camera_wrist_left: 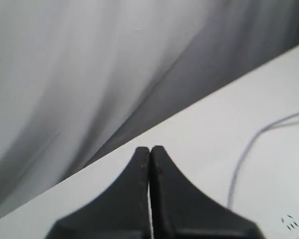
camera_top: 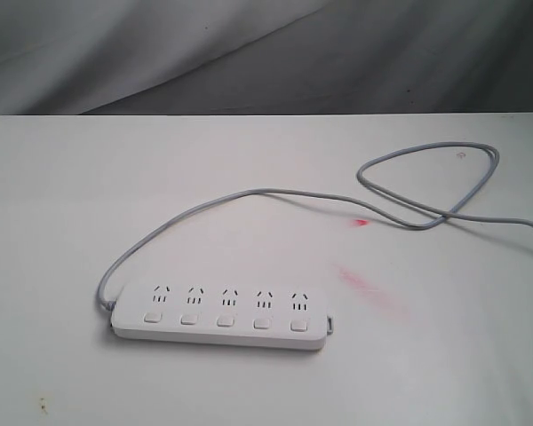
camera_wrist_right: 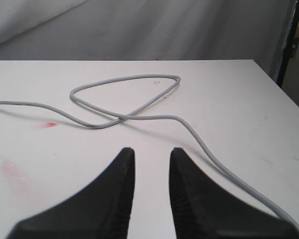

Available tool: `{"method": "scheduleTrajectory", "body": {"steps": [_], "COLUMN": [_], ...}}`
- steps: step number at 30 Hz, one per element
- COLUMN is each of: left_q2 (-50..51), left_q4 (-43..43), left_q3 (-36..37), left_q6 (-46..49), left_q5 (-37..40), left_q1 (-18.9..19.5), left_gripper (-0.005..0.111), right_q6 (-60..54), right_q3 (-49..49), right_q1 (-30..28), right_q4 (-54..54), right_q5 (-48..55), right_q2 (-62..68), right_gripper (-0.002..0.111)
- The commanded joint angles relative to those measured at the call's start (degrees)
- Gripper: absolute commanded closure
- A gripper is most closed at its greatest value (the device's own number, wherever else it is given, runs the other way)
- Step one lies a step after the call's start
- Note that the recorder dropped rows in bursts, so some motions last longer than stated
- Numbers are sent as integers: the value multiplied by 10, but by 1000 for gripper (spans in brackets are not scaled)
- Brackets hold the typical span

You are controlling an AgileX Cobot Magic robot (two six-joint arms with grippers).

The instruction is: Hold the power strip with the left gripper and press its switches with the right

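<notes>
Nearest, in the left wrist view: left claw (camera_wrist_left: 150,149), fingers pressed together, gripping nothing, over the white surface (camera_wrist_left: 214,129). In the right wrist view: right claw (camera_wrist_right: 152,154), fingers slightly apart, nothing between them, short of the grey cord (camera_wrist_right: 120,118) and its crossed loop. Toward the front of the surface, left of centre: power strip (camera_top: 220,312) lying flat, untouched, switches (camera_top: 225,320) in a row along its near side. Beyond, cord arcing from its left end to the far right, red smears (camera_top: 361,222) beside it. Farthest, grey cloth (camera_top: 249,53).
</notes>
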Motion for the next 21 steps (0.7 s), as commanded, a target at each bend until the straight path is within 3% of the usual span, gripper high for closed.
{"method": "scheduleTrajectory", "body": {"steps": [1, 4, 7, 17, 21], "left_q2": [37, 59, 85, 247, 312], "left_q4": [-205, -339, -414, -494, -501], "left_q3": [-2, -2, -2, -2, -16], "left_q6": [238, 336, 396, 842, 848], "left_q5": [10, 0, -4, 12, 11], "left_q1": [19, 53, 92, 211, 237], "left_gripper": [106, 106, 106, 106, 106], "right_q6": [-6, -6, -6, -6, -6], "right_q3": [2, 2, 2, 2, 2], "right_q1": [-1, -1, -1, -1, -1], "right_q4": [-5, -5, -5, -5, -5], "right_q5": [-2, -2, -2, -2, -2], "right_q2": [-3, -3, -3, -3, -3], "right_gripper": [85, 85, 85, 85, 85]}}
